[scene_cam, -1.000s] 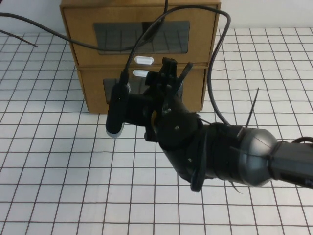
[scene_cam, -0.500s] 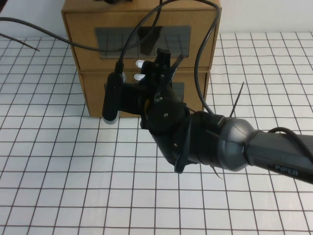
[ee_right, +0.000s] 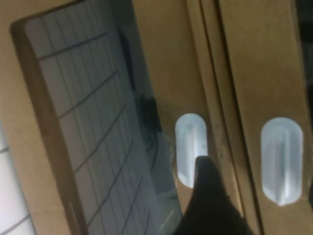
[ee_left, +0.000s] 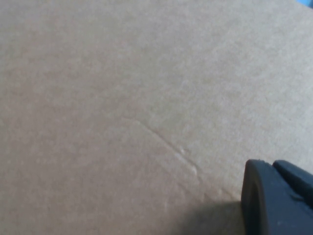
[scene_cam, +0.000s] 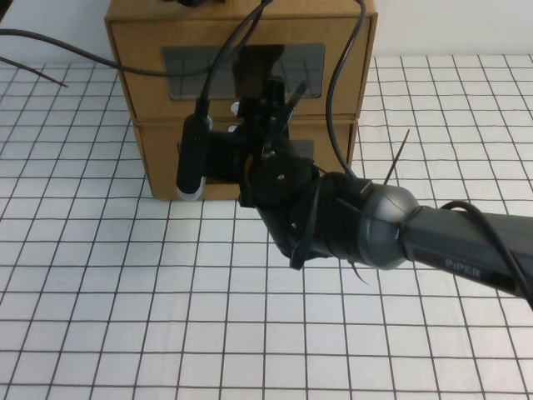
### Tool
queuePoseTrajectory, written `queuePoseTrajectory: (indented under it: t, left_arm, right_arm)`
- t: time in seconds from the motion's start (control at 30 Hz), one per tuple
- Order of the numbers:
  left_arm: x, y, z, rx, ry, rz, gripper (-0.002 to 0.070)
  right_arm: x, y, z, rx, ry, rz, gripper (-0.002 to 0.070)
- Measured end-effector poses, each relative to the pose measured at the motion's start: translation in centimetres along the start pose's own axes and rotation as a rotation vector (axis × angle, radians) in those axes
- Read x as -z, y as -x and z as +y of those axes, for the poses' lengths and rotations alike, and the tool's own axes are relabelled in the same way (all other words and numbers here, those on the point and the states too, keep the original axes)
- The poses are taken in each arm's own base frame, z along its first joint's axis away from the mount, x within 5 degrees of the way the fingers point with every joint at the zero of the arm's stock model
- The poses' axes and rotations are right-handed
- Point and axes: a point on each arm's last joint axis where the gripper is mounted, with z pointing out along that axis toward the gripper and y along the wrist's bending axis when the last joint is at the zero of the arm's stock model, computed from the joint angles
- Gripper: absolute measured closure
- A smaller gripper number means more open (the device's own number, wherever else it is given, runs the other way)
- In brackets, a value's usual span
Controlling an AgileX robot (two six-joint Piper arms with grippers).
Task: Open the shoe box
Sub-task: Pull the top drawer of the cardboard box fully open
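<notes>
Right claw [scene_cam: 283, 93]: spread and empty, nosed up to the box fronts, with one tip at a white finger slot [ee_right: 190, 142].
Shoe boxes [scene_cam: 150, 83]: two stacked, straight ahead of that claw, on the far side of the desk [scene_cam: 100, 292].
Slot axis: sideways across the front.
Nearer arm: the right.
Left claw [ee_left: 276, 198]: close over plain cardboard; whether it is spread or pressed together cannot be told.
</notes>
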Motion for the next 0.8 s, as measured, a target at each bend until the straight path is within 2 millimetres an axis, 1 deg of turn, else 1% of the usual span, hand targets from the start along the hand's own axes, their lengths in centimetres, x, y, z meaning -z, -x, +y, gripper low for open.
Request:
queuePoseTrajectory:
  t: [0.2, 0.43, 0.8]
  left_arm:
    - [0.0, 0.0, 0.0, 0.000, -0.002, 0.002, 0.0677]
    - [0.0, 0.0, 0.0, -0.001, -0.001, 0.003, 0.0677]
    - [0.0, 0.0, 0.0, -0.001, -0.002, 0.005, 0.0677]
  right_arm:
    - [-0.7, -0.3, 0.6, 0.010, 0.022, -0.005, 0.0295]
    - [-1.1, 0.3, 0.3, -0.003, 0.017, -0.029, 0.0300]
    - [-1.3, 0.0, -0.1, -0.009, 0.017, -0.033, 0.0379]
